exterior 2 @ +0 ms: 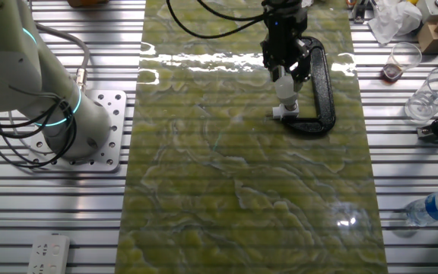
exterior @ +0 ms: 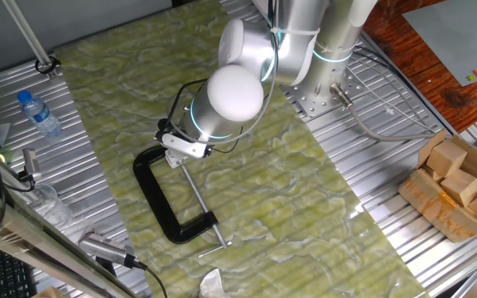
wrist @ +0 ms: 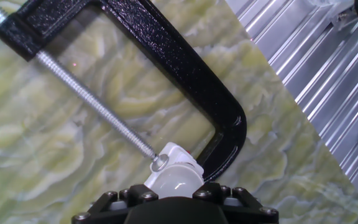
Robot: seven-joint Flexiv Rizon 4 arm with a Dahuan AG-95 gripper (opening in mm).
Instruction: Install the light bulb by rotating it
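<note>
Clamp [exterior 2: 319, 91] frame curves close beside the light bulb [exterior 2: 285, 88], which my tool [exterior 2: 286, 74] grips over its socket [wrist: 178, 157]; my hand view shows the screw tip [wrist: 160, 163] touching that socket.

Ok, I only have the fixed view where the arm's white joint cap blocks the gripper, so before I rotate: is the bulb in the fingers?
Observer: Yes. In the other fixed view the gripper looks closed on the light bulb, with a finger on either side of it.
Operator: Is the bulb over its socket?
Observer: It stands upright on a small white socket at the end of the black C-clamp.
Operator: What holds the socket?
Observer: The hand view shows the tip of the clamp's screw touching the socket, which sits in the clamp's curved corner.
</note>
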